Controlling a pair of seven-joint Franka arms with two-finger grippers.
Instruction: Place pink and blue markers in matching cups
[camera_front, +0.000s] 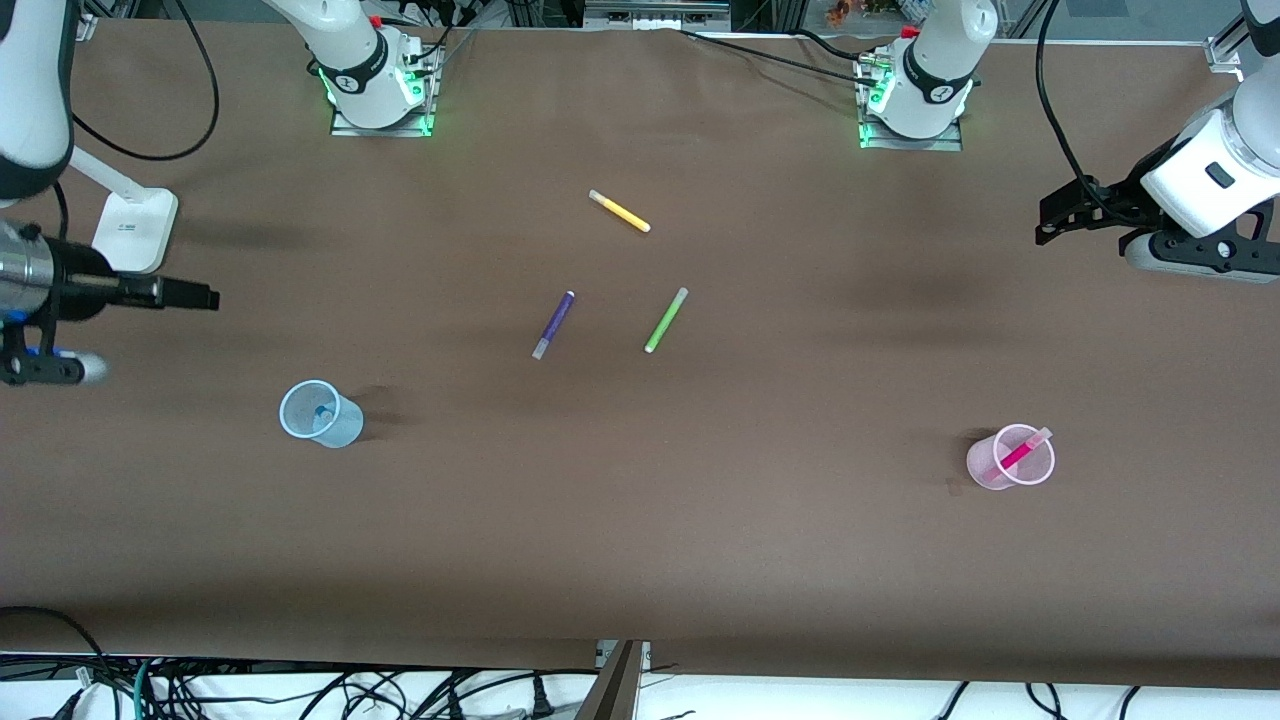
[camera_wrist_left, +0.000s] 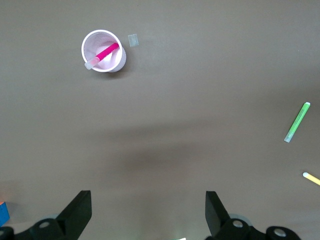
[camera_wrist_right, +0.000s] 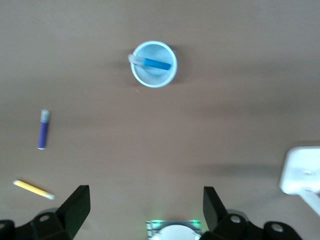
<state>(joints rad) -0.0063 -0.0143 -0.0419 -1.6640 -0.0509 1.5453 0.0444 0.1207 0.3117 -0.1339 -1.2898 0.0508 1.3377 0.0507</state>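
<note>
Pink marker (camera_front: 1020, 455) slanted in translucent pink cup (camera_front: 990, 468); blue marker (camera_wrist_right: 157, 64) in blue cup (camera_wrist_right: 145, 79).

High front camera; wrist cameras face downward.

The left gripper (camera_front: 1045, 215) hangs in the air over the bench's end on the left arm's side, its two fingers (camera_wrist_left: 77, 215) spread wide with nothing between them. The right gripper (camera_front: 205, 297) hangs over the bench's end on the right arm's side, its fingers (camera_wrist_right: 75, 210) equally wide apart and empty. The left arm is drawn back, waiting; the right is still drawing back.
</note>
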